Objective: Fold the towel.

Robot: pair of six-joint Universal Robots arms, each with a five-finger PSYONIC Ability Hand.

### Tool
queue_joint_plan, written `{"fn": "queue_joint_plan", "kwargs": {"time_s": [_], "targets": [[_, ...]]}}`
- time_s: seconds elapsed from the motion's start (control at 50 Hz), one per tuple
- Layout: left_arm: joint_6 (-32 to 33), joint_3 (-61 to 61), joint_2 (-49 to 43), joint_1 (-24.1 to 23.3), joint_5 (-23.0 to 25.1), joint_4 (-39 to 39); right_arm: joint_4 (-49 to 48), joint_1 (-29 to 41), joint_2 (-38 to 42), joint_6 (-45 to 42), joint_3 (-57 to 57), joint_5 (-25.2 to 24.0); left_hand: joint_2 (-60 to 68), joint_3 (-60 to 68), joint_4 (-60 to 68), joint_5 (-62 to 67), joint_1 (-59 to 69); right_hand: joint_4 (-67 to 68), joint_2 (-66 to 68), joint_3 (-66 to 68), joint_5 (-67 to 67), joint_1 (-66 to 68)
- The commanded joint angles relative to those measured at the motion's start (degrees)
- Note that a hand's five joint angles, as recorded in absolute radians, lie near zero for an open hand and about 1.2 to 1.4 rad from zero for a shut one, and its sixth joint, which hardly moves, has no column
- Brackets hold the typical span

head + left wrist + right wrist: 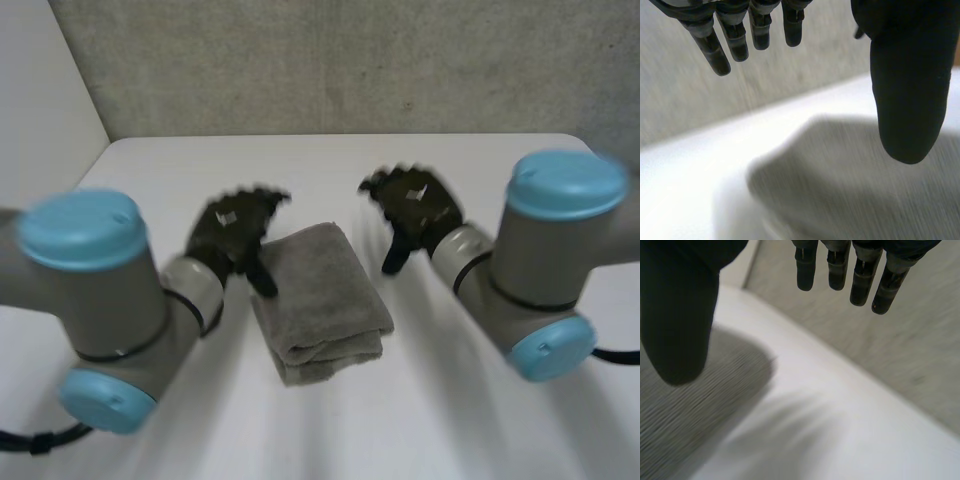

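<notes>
A grey towel [318,300] lies folded into a small thick rectangle in the middle of the white table [330,170], its layered edges toward the front. My left hand [232,235] hovers just left of the towel's far corner, fingers spread, thumb hanging down near the cloth edge. My right hand [415,205] hovers to the right of the towel, apart from it, fingers spread as well. In the left wrist view the towel [855,185] lies below the thumb [907,90] with nothing held. In the right wrist view the towel [695,405] lies under the thumb [677,315], and the fingers [840,270] are straight.
A grey speckled wall [350,60] stands behind the table's far edge. A pale side wall [40,100] borders the table at the left.
</notes>
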Motion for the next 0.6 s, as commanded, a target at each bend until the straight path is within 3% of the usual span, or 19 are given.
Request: {"fn": "queue_joint_plan", "kwargs": {"time_s": [0.02,0.24,0.42,0.6], "targets": [[0.1,7.3,13.6,5.0,0.1,-7.1,-0.1,-2.7,-11.1,0.7,-0.6,7.4,1.4,1.0,1.0,-0.8,0.9,-3.2,-2.6,-2.1,-2.7,-1.7],[0.3,16.4,18.1,10.2,1.8,-25.8,11.4,-7.0,-18.2,-0.2,-2.6,8.0,0.5,0.1,0.2,-1.6,0.1,-3.2,-2.6,-2.1,-2.7,-1.7],[0.2,14.0,19.3,10.4,2.1,-26.2,13.7,-7.4,-18.5,0.0,-2.8,3.8,0.5,0.1,0.2,-1.6,0.1,-3.2,-2.6,-2.1,-2.7,-1.7],[0.2,11.2,19.4,11.4,2.6,-26.3,13.6,-6.8,-19.4,-0.2,-1.7,3.8,0.5,0.1,0.2,-1.6,0.1,-3.2,-2.6,-2.1,-2.7,-1.7]]}}
